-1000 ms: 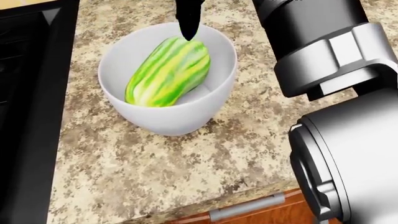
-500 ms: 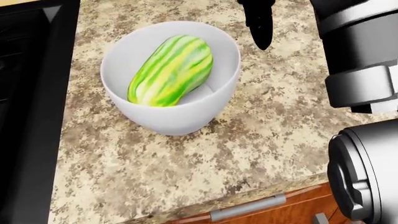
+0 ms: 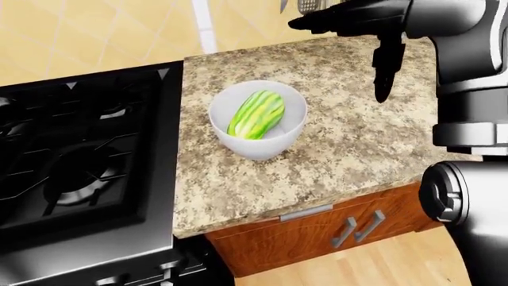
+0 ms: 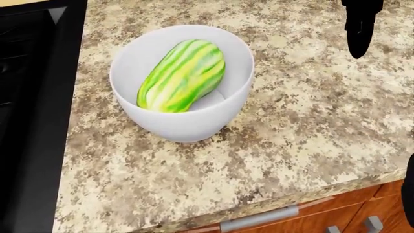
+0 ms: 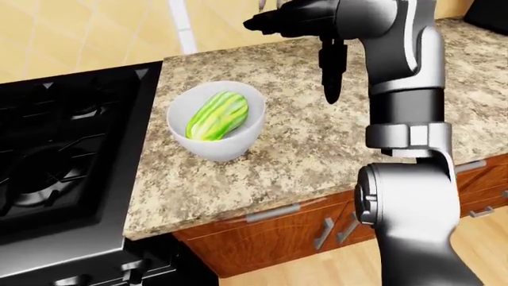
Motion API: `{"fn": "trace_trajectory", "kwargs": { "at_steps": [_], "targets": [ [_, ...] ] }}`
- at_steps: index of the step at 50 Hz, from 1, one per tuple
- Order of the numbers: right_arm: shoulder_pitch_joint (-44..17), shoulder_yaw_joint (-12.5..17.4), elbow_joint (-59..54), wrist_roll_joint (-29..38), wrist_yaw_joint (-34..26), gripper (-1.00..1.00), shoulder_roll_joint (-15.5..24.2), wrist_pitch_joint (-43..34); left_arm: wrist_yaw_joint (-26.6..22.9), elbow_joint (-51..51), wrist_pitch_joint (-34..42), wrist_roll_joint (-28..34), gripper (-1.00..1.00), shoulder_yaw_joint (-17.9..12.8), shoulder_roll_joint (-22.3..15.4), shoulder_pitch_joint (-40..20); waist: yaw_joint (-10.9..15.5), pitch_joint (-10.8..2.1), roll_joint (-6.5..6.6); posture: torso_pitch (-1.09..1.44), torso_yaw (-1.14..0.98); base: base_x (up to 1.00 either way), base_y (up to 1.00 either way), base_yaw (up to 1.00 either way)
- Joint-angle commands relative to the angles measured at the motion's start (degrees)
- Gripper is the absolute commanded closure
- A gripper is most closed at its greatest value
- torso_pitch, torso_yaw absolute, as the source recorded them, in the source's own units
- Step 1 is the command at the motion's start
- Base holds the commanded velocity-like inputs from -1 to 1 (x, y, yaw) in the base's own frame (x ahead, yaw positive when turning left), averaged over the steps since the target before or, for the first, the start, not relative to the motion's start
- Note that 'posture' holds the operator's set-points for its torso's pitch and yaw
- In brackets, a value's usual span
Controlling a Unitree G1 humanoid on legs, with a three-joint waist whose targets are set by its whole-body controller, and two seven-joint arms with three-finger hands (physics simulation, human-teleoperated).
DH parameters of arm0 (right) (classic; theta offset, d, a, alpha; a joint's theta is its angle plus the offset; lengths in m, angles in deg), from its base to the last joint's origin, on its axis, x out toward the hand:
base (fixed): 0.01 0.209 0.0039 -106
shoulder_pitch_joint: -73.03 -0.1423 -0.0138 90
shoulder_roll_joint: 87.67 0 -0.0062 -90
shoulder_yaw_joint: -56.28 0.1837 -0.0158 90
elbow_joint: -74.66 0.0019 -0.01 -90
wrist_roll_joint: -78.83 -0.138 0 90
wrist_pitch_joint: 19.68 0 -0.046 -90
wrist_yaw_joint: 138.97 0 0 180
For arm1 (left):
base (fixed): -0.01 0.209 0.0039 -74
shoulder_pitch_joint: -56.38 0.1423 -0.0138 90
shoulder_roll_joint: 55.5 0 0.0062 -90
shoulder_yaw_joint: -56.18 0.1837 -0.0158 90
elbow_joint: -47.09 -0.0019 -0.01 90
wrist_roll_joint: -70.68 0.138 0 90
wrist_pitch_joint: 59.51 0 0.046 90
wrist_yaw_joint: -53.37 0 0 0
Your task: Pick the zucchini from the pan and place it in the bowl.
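The striped green and yellow zucchini (image 4: 181, 76) lies tilted inside the white bowl (image 4: 188, 127), which stands on the speckled granite counter (image 4: 310, 126) near the stove. My right hand (image 5: 305, 42) hovers above the counter to the right of the bowl, apart from it. It is open and empty: one dark finger points left and another finger (image 4: 357, 29) hangs straight down. No pan shows in any view. My left hand is out of sight.
A black gas stove (image 3: 79, 167) fills the left of the eye views, flush with the counter. Wooden cabinet drawers with metal handles (image 3: 305, 213) run under the counter's near edge. My right arm (image 5: 405, 143) rises at the right.
My right hand has drawn away from over the bowl to the right, and the arm has mostly left the head view. The zucchini stays in the bowl.
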Motion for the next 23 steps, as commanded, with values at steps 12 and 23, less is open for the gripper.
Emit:
{"fn": "trace_trajectory", "kwargs": {
  "at_steps": [12, 23],
  "targets": [
    [2.9, 2.9, 4.9, -2.4, 0.4, -1.0, 5.9, -1.4, -0.2, 1.1, -1.5, 0.7, -1.0, -0.5, -0.8, -1.0, 0.2, -1.53, -0.13, 0.0, 0.0, 0.0, 0.0, 0.0],
    [7.4, 5.0, 6.2, -4.1, 1.4, -1.0, 10.6, -2.2, -0.3, 1.3, -1.4, 0.9, -1.0, -0.4, -0.5, -0.9, 0.4, -1.68, -0.46, 0.0, 0.0, 0.0, 0.0, 0.0]
  ]
}}
